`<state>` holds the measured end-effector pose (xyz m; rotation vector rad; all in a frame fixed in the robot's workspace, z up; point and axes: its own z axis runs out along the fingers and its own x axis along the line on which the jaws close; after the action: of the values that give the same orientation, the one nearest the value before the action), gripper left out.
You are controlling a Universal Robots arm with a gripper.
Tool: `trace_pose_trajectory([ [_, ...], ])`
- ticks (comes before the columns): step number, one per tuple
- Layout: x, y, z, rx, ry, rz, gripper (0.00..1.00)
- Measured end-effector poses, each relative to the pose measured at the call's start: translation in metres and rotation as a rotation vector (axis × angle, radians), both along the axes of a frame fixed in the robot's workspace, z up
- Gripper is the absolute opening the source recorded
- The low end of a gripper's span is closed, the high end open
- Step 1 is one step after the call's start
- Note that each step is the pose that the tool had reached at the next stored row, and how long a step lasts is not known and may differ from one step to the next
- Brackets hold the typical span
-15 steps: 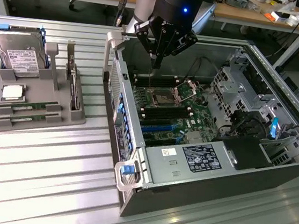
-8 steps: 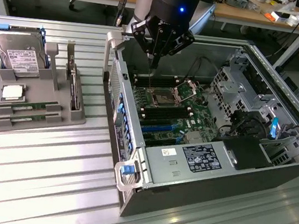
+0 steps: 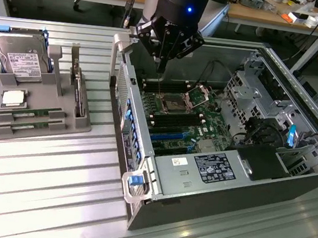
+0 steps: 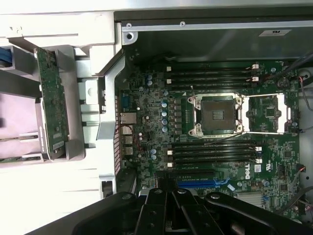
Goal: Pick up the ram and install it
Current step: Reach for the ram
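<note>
High in the middle of the exterior view, the claw (image 3: 162, 67) hangs over the open computer case (image 3: 205, 213), pinched shut with nothing in it. The ram (image 3: 80, 95) stands on its thin edge in the gray tray (image 3: 8, 133) at the exterior view's left, well apart from the claw. To grab it well, I think the claw should open, come straight down and pinch the stick's middle. That tray also holds a hard drive (image 3: 21, 57), a silver chip (image 3: 13, 98) and an upright green card (image 3: 30, 114). Inside the case, the long black slots (image 3: 173, 120) look empty.
</note>
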<state>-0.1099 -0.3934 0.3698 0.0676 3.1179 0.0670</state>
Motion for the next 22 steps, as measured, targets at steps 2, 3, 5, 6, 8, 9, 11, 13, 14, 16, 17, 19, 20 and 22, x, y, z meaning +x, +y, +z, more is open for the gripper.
trace_pose_trajectory([
  [2,-0.002,0.0000,0.0000,0.0000,0.0001,0.000,0.11],
  [3,-0.002,0.0000,0.0000,-0.0001,0.0000,0.000,0.11],
  [5,-0.003,0.0000,0.0000,0.0000,0.0000,0.000,0.11],
  [6,-0.004,0.0000,0.0000,0.0000,0.0001,0.000,0.11],
  [8,-0.006,0.0000,0.0000,0.0000,0.0001,0.000,0.11],
  [9,-0.006,0.0000,0.0000,0.0000,0.0000,0.000,0.11],
  [11,-0.007,0.0000,0.0000,0.0000,0.0000,0.000,0.11],
  [13,-0.008,0.0000,0.0000,-0.0001,0.0001,0.000,0.11],
  [14,-0.009,0.0000,0.0000,0.0000,0.0000,0.000,0.11],
  [16,-0.010,0.0000,0.0000,0.0000,0.0000,0.000,0.11],
  [17,-0.010,0.0000,0.0000,0.0000,0.0000,0.000,0.11],
  [19,-0.011,0.0000,0.0000,0.0000,0.0001,0.000,0.11],
  [20,-0.011,0.0000,0.0000,0.0000,0.0000,0.000,0.11],
  [22,-0.013,0.0000,0.0000,0.0000,0.0000,0.000,0.11],
])
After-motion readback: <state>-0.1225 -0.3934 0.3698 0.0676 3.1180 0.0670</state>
